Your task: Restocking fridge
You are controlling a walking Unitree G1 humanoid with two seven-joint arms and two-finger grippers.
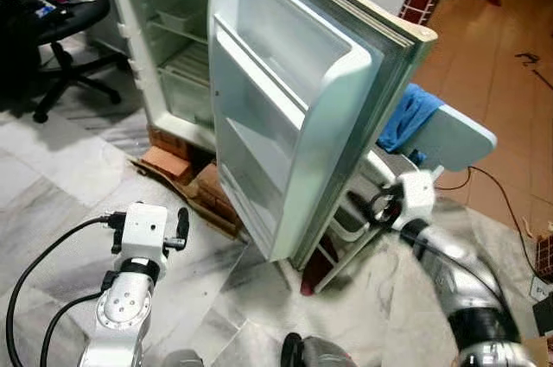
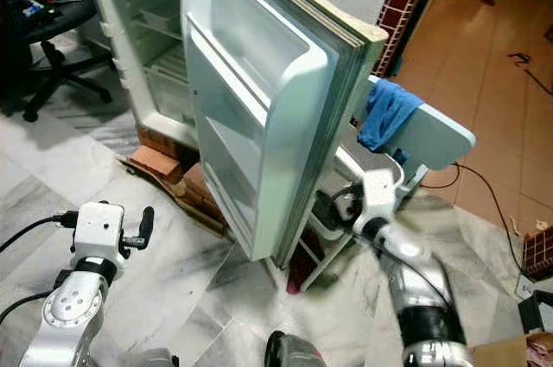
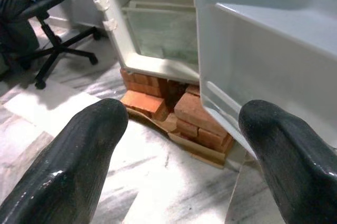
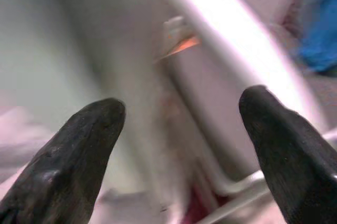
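Right tool [image 4: 181, 145] spread, close behind open fridge door [image 1: 285, 125]; wrist view blurred. Left tool [image 3: 179, 150] spread, low over floor, facing bricks [image 3: 163, 110] under fridge [image 1: 164, 39]. Door shelves bare.

We stand before the fridge [image 1: 173, 47], its door [image 1: 294, 117] swung wide toward us and filling the centre. The open cabinet lies at eleven o'clock behind the door, resting on bricks [image 1: 168, 160] that sit on the floor [image 1: 52, 203]. An office chair [image 1: 60, 30] stands at ten o'clock, left of the cabinet. At two o'clock, behind the door's outer edge, we see a chair with a cloth [image 1: 406, 117] draped on it. A cable [image 1: 501, 199] runs over the floor at three o'clock, right of that chair.
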